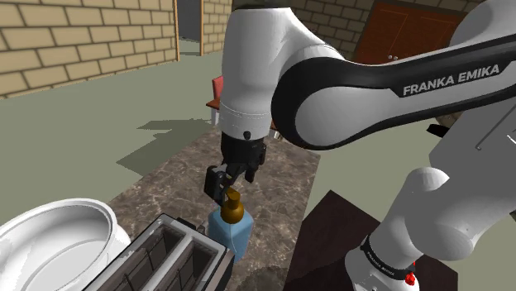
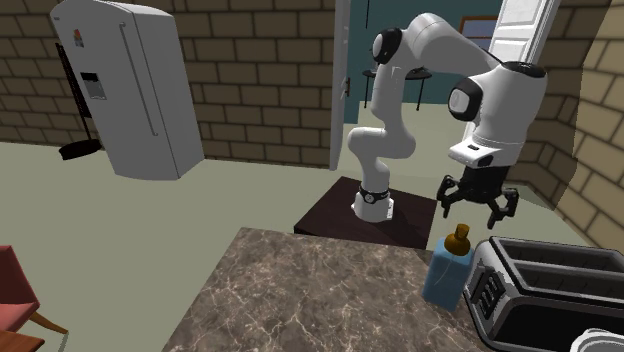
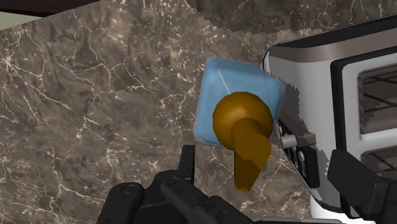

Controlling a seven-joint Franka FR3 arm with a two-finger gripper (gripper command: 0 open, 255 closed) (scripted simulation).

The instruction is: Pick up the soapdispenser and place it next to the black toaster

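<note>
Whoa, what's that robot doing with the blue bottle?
The white robot arm's black hand hangs open just above a blue soap dispenser with a brown pump. It isn't gripping it. The dispenser stands upright on the marbled counter, right beside the toaster, so it's already where it's meant to go.

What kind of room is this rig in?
Probably a home kitchen: a fridge stands by a brick wall, and a toaster sits on a veined stone counter.
</note>
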